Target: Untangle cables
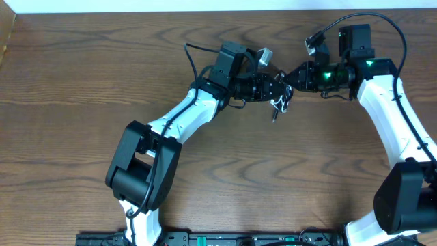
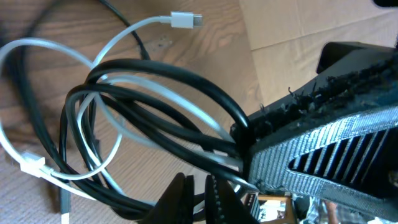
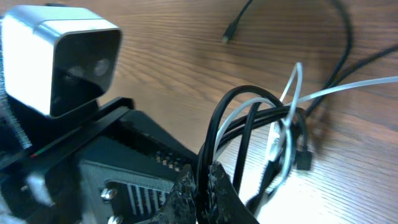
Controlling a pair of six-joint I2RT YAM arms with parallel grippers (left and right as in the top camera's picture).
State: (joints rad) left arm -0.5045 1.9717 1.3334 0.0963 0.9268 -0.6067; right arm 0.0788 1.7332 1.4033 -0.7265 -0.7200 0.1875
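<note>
Cables (image 1: pixel 280 104), one black and one white, tangled in loose loops at 2 o'clock from the centre of the table (image 1: pixel 82 82). Right gripper (image 3: pixel 200 186), at the tangle's 1 o'clock, clamped on the loops. Left gripper (image 2: pixel 202 194), at 11 o'clock, jaws nearly together; whether it holds any strand cannot be told.

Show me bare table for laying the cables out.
Brown wooden table lies bare left of the left arm, and in front between it and the right arm. Crowded: far centre, where left gripper and right gripper meet at the tangled black and white cables.
</note>
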